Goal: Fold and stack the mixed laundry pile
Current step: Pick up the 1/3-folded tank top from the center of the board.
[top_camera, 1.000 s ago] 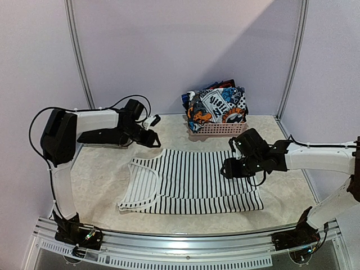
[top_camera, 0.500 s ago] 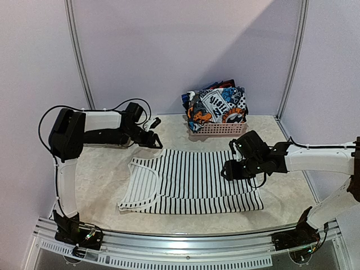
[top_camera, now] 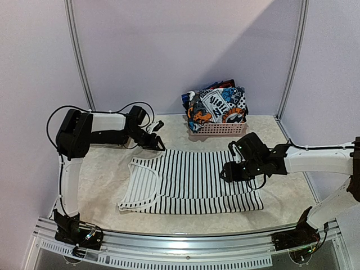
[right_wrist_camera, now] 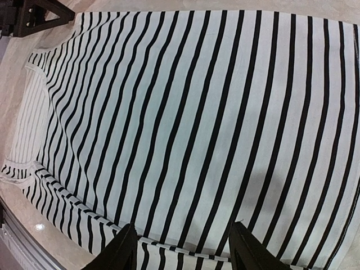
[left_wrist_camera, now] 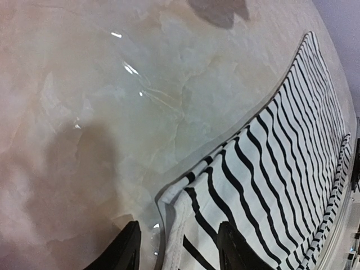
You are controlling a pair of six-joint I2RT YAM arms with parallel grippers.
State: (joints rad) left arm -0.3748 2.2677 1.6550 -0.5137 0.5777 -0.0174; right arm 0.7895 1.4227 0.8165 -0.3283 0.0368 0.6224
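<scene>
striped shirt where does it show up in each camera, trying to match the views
Top external: striped shirt flat on the middle of the table.
Left wrist: lower right, its corner at the open left gripper.
Right wrist: fills almost the whole picture.
Shared landmark: the beige table.

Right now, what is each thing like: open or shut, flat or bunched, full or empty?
Top: spread out flat.
Basket: upright, full.
Clothes: bunched up in the basket.
Left end effector: open, a finger on either side of the top's strap corner.
Right end effector: open, over the top's stripes.
</scene>
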